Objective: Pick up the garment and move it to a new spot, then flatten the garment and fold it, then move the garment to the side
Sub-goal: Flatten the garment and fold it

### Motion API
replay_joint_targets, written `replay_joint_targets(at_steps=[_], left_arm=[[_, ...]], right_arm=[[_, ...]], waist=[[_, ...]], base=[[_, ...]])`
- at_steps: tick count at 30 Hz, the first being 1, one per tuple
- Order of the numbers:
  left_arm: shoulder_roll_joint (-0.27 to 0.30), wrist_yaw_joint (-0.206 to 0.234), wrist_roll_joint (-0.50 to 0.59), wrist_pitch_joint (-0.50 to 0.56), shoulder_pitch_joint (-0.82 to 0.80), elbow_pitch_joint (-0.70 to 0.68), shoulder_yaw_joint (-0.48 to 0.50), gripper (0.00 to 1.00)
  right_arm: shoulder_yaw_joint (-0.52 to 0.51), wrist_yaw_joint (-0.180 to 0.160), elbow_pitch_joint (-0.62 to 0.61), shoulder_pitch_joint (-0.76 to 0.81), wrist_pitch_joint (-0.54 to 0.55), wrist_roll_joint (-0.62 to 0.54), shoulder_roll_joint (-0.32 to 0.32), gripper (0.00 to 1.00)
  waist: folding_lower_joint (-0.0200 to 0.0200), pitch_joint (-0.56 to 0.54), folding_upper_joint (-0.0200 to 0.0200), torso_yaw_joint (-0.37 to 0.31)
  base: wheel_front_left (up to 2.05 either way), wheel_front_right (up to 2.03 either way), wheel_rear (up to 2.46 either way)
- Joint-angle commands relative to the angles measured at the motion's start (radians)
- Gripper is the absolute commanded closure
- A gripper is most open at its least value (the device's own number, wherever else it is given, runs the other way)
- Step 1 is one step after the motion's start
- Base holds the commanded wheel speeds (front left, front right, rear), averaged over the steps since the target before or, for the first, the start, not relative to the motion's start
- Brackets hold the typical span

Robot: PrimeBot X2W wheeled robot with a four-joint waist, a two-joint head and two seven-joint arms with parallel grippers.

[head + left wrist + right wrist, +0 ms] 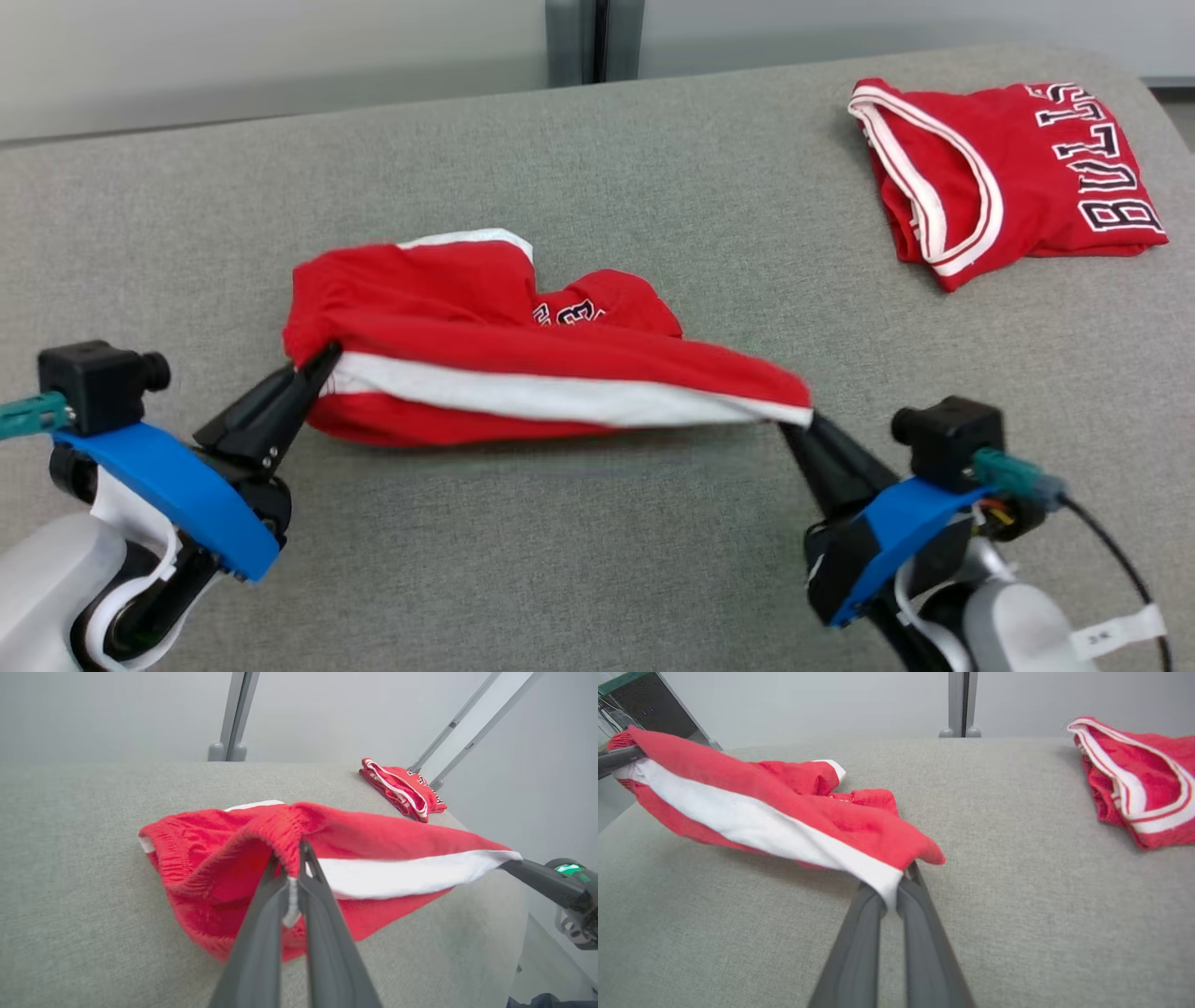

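The garment [523,364] is a pair of red shorts with a white side stripe, stretched between my two grippers just above the grey padded table [579,541]. My left gripper [322,359] is shut on the elastic waistband end [289,858]. At the opposite end, my right gripper [805,422] is shut on the white-striped hem corner [889,889]. The middle of the garment sags, and its far part still rests bunched on the table. The right gripper's dark finger [537,879] also shows in the left wrist view.
A folded red jersey [1008,177] with white trim and lettering lies at the table's far right. A grey post [593,42] stands behind the table's back edge. Bare grey table surface lies in front of and left of the garment.
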Motion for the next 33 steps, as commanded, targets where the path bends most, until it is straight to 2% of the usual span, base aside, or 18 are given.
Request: replay_joint_targets(at_steps=[1, 6, 11, 16, 20, 24, 27, 33], left_arm=[[0.002, 0.000, -0.011, -0.021, 0.009, -0.021, 0.019, 1.00], [0.004, 0.011, -0.089, -0.069, 0.013, -0.132, 0.083, 1.00], [-0.003, 0.041, -0.170, -0.074, -0.014, -0.240, 0.138, 1.00], [-0.039, 0.054, -0.280, -0.015, -0.078, -0.324, 0.170, 1.00], [-0.070, 0.090, -0.344, 0.034, -0.157, -0.335, 0.199, 1.00], [-0.095, 0.117, -0.360, 0.054, -0.226, -0.293, 0.219, 1.00], [-0.119, 0.138, -0.348, 0.066, -0.302, -0.229, 0.235, 1.00], [-0.157, 0.144, -0.260, 0.068, -0.503, -0.071, 0.260, 1.00]], right_arm=[[-0.017, 0.000, -0.034, 0.013, 0.007, -0.017, -0.002, 1.00], [-0.087, 0.000, -0.194, 0.019, 0.063, -0.089, -0.001, 1.00], [-0.152, 0.000, -0.317, -0.006, 0.137, -0.149, -0.009, 1.00], [-0.205, 0.000, -0.403, -0.090, 0.200, -0.173, -0.069, 1.00], [-0.190, 0.000, -0.433, -0.227, 0.251, -0.163, -0.129, 1.00], [-0.175, 0.000, -0.379, -0.348, 0.276, -0.138, -0.153, 1.00], [-0.165, 0.000, -0.264, -0.481, 0.270, -0.108, -0.163, 1.00], [-0.134, 0.000, 0.005, -0.778, 0.147, -0.086, -0.146, 1.00]], waist=[[0.0000, -0.012, -0.0001, -0.005], [0.0000, -0.042, -0.0001, -0.004], [0.0000, -0.063, -0.0001, 0.002], [0.0000, -0.059, -0.0001, 0.015], [0.0000, -0.021, -0.0001, 0.013], [0.0000, 0.026, -0.0001, 0.010], [0.0000, 0.089, -0.0001, 0.007], [0.0000, 0.200, -0.0001, -0.012]], base=[[0.00, 0.00, 0.00], [0.00, 0.00, 0.00], [0.00, 0.00, 0.00], [0.00, 0.00, 0.00], [0.00, 0.00, 0.00], [0.00, 0.00, 0.00], [0.00, 0.00, 0.00], [0.00, 0.00, 0.00]])
